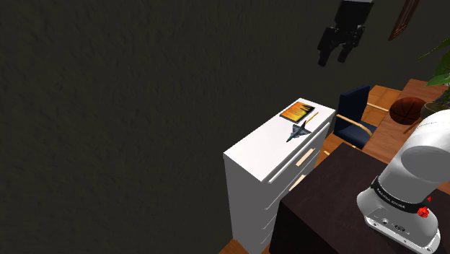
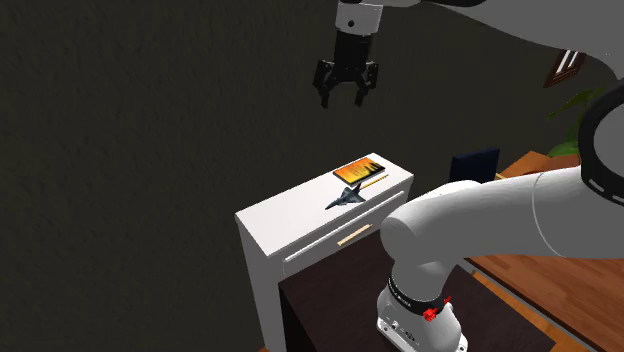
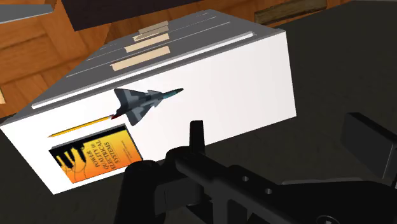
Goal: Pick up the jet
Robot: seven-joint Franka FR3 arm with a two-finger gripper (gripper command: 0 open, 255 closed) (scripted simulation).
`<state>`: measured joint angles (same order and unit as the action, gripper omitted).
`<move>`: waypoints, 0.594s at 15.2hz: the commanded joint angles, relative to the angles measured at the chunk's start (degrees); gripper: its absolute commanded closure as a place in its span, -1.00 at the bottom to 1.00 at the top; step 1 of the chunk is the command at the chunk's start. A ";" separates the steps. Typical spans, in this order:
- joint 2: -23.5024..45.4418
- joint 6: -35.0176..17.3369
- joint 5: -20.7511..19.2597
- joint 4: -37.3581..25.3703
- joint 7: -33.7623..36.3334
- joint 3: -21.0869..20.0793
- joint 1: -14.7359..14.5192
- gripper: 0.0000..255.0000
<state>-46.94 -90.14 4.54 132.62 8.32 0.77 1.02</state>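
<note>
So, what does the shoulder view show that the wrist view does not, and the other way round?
The shoulder view adds a round brown ball, green plant leaves and the arm's white base. The wrist view adds the lettering on the orange book's cover. Both share the small grey toy jet, thin yellow pencil and book on the white drawer cabinet, and the open black gripper above them.
</note>
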 commanded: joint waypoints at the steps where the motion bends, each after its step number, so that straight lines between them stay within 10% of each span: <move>1: 0.00 0.00 0.00 0.00 0.00 0.00 0.00 -1.00; 9: 3.97 -17.33 1.40 12.10 9.17 -1.26 4.76 -1.00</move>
<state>-43.77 -105.38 5.81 143.74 16.34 -0.42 5.13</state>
